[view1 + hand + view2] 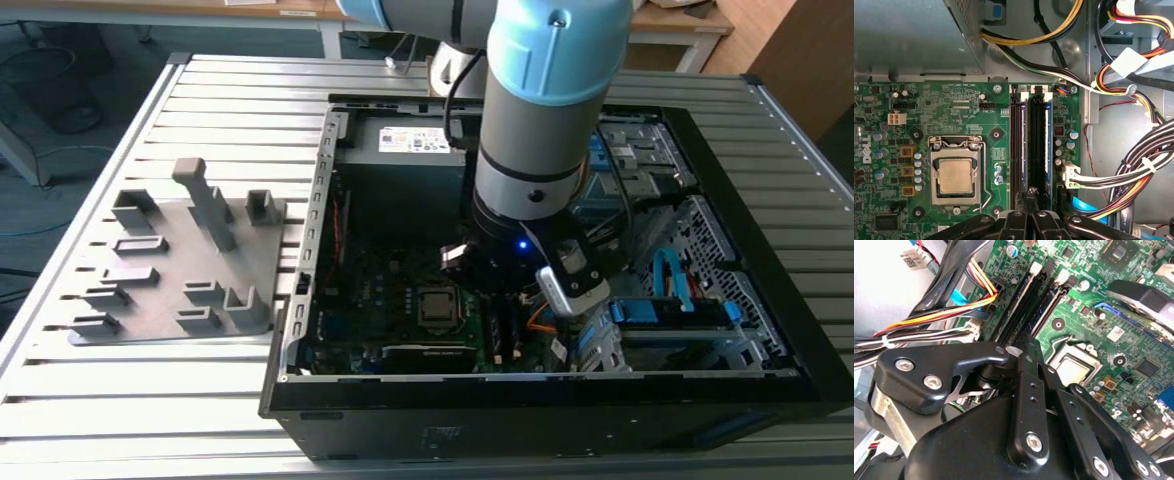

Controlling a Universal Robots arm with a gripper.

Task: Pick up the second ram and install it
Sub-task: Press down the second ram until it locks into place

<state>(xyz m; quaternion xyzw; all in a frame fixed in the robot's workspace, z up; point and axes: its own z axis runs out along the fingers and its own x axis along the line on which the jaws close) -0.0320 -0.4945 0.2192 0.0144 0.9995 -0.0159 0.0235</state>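
1. Green motherboard (954, 120) lies flat in the open computer case (334, 400); the processor socket (955, 176) sits beside the memory slots (1030, 145), which run side by side across the board.
2. Second ram (1045, 145): judged to be the stick standing edge-up in the slot line farther from the processor socket, just beside another seated stick (1024, 145); the first wrist view does not settle whether its end latches have closed.
3. Gripper (1031, 196): hangs over the near end of the memory slots in both wrist views; its fingers (1026, 347) are drawn together to a narrow tip with no visible gap; that tip does not grip the stick; whether it presses on the stick's top edge cannot be told.
4. Exterior view: the arm (541, 130) reaches straight down into the case, and the grey holder tray (187, 260) lies on the slatted table (134, 400) at the exterior view's left, with no stick visible in it.
5. Step in hand, as a judgement: installation, at the seating stage, since the stick is already in the slot line.
6. Requirement of the coming move, as a judgement: even downward force along the stick's edge; a tilted push would risk a half-seated board.
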